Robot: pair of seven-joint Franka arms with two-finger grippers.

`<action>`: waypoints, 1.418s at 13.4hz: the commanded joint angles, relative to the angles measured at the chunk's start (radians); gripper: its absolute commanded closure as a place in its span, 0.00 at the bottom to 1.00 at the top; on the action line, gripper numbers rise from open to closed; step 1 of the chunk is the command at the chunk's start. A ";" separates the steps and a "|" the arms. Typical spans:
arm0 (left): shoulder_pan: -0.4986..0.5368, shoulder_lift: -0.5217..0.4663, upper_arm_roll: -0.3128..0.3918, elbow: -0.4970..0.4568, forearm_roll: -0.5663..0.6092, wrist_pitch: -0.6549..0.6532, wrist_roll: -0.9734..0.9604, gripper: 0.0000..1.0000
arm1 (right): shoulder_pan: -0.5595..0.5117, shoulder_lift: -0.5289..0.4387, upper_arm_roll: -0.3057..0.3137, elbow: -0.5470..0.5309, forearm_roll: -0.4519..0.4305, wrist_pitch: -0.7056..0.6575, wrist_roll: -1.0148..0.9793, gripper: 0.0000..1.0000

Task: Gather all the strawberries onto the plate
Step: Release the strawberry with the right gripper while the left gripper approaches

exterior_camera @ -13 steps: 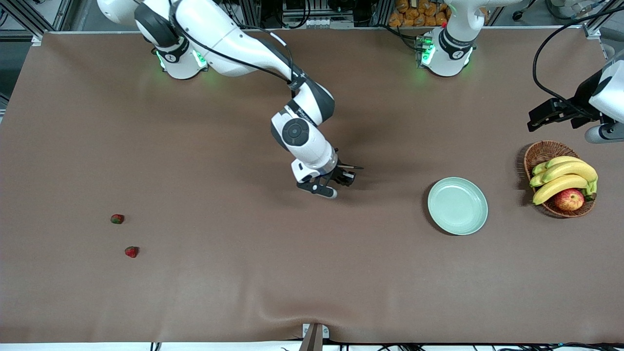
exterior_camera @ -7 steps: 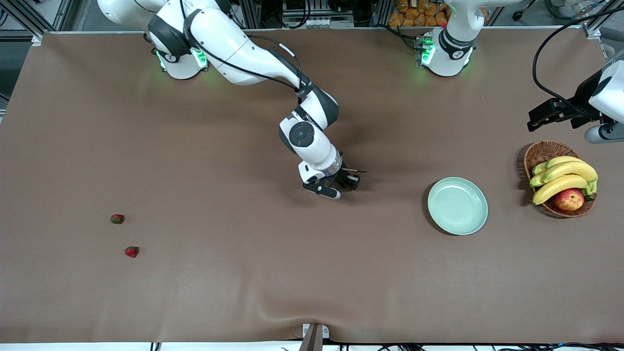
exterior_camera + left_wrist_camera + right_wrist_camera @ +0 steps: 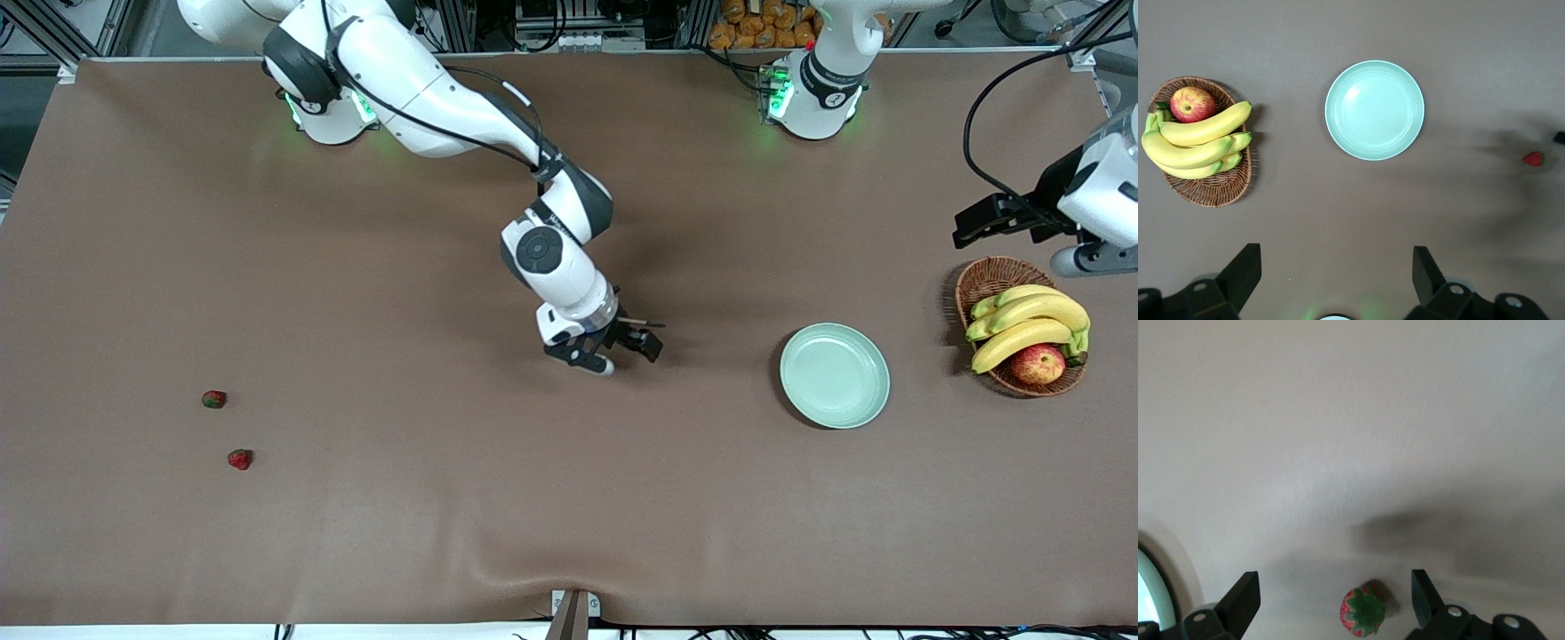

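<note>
From the front camera, the right pincer [image 3: 622, 348] is hanging low over the middle of the desk [image 3: 444, 533], with its two fingers standing wide apart and nothing between them. The plate [image 3: 834, 375] is sitting well apart from it, toward the left arm's end, and it is looking bare. Two strawberries [image 3: 213, 399] [image 3: 239, 459] are lying close together toward the right arm's end, one a bit nearer the camera than the other. The left pincer [image 3: 969, 231] is waiting up above the basket [image 3: 987, 276] of bananas [image 3: 1022, 333], with an apple [image 3: 1037, 364] in it too.

In the left wrist view, its own fingers [image 3: 1245, 270] are spread wide and holding nothing. The plate [image 3: 1374, 110] is lying below, and a third strawberry [image 3: 1532, 159] is resting on the cloth well apart from the plate.

In the right wrist view, that strawberry [image 3: 1363, 612] is sitting on the desk between the open fingers [image 3: 1245, 595], leaves up. It is looking like a berry left short of the plate. To do this well, the right arm should be coming over slowly, going straight down with the berry in the middle, and squeezing softly so it is not rolling away.

The brown cloth is smooth, with one small bump at the camera edge. Metal frames and cables are standing around the room.
</note>
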 commanded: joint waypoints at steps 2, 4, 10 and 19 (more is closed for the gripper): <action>0.003 0.004 -0.001 0.002 -0.003 0.005 0.021 0.00 | -0.107 -0.114 0.011 -0.013 -0.002 -0.189 -0.109 0.00; -0.014 0.036 -0.011 -0.003 -0.005 0.039 -0.002 0.00 | -0.179 -0.167 0.011 -0.013 0.000 -0.295 -0.199 0.00; -0.177 0.217 -0.070 -0.015 -0.026 0.197 -0.294 0.00 | -0.449 -0.273 0.008 -0.014 -0.052 -0.573 -0.588 0.00; -0.470 0.551 -0.072 -0.015 0.023 0.536 -1.247 0.00 | -0.737 -0.191 0.006 -0.013 -0.463 -0.434 -1.271 0.00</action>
